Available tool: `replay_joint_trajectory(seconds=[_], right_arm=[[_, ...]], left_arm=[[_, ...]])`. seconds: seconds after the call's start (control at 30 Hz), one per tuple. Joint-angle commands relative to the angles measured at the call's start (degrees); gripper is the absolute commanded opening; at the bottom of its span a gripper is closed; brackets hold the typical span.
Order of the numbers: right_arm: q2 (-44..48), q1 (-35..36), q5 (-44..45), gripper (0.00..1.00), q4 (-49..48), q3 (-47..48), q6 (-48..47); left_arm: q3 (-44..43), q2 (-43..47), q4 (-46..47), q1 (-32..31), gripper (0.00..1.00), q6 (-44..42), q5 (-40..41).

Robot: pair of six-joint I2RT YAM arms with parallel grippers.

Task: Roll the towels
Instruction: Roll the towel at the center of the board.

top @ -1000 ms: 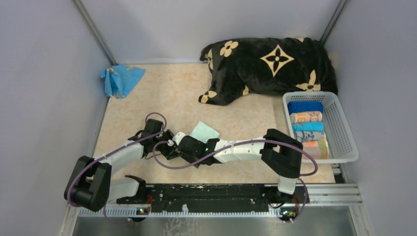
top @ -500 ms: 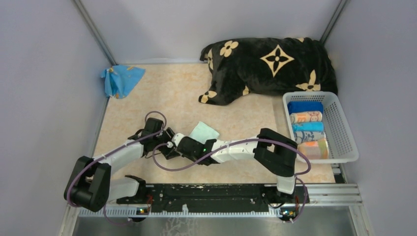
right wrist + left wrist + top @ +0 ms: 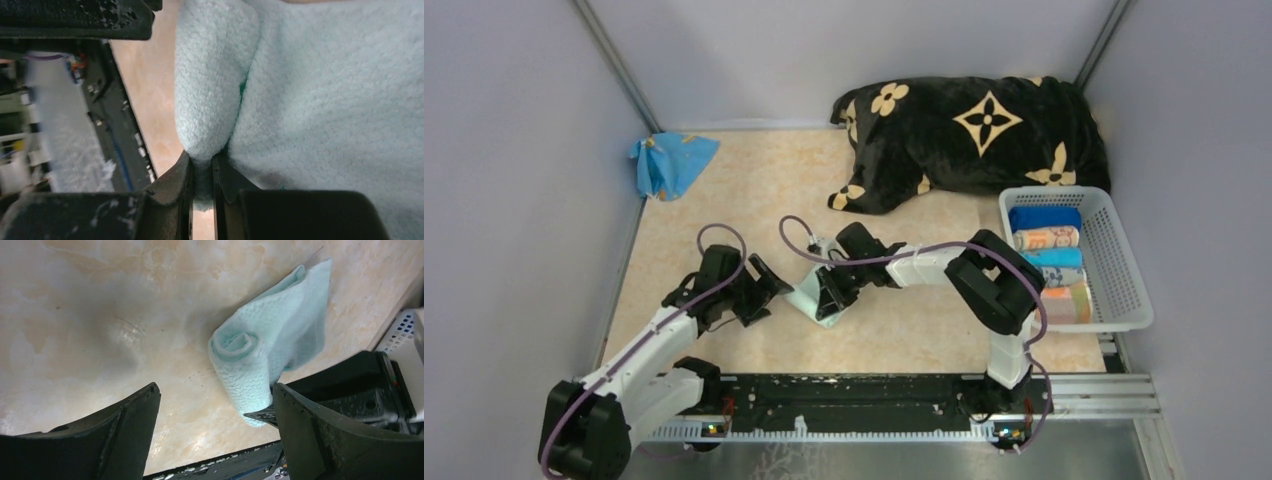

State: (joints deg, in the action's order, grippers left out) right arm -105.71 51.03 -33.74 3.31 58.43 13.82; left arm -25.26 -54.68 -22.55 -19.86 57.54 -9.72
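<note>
Roll in a thin pinch
The right tool point(image 3: 202, 167) pinches the half-rolled mint-green cloth towel point(image 3: 252, 352); the left tool point(image 3: 214, 400) gapes wide, empty. If that pinch slips, the loose roll could uncoil.

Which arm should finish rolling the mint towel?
Right. The right gripper is shut on the mint green towel, which is partly rolled, and the basket of rolled towels sits on its side. The left gripper is open and holds nothing.

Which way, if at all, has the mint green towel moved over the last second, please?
Yes: the mint green towel has shifted down the view and slightly left, away from the black blanket.
</note>
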Motion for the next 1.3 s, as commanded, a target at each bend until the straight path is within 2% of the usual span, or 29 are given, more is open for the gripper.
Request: replay_joint_trajectory(seconds=[0.0,0.1,0.4,0.53,0.6,0.83,1.0,1.07,1.27], right_arm=[[-3.7,-4.2,-22.1,0.07,-14.3,-2.2,12.9],[-6.4,-6.4,-26.7,0.08,-20.8,-3.4,19.1],[-14.2,-7.8,-28.7,0.09,-20.8,-1.9,22.6],[-14.7,-8.3,-26.2,0.1,-21.5,-2.4,23.9],[-12.7,-8.4,-23.3,0.15,-18.9,-2.6,22.3],[-3.6,-6.7,-10.1,0.27,-3.4,-0.3,11.5],[6.1,-1.1,8.0,0.5,7.3,1.1,2.3],[9.6,1.5,19.5,0.56,10.4,1.2,-0.7],[14.8,9.7,35.7,0.59,13.3,2.4,-8.7]], left_arm=[[2.4,2.9,-0.3,0.2,0.88,-1.6,-0.4],[4.4,1.8,4.4,0.2,0.85,-0.5,-4.8],[4.3,-7.0,13.5,0.1,0.8,0.1,-8.9],[4.0,-10.6,14.5,0.0,0.71,0.5,-8.5],[4.2,-12.6,14.2,0.0,0.64,0.7,-8.5],[4.9,-17.3,14.1,0.0,0.5,0.6,-8.0],[3.1,-19.1,11.8,-0.1,0.49,-0.7,-6.6],[2.8,-19.7,11.5,-0.2,0.5,-1.1,-6.4],[2.2,-21.0,11.1,-0.4,0.51,-1.4,-6.4]])
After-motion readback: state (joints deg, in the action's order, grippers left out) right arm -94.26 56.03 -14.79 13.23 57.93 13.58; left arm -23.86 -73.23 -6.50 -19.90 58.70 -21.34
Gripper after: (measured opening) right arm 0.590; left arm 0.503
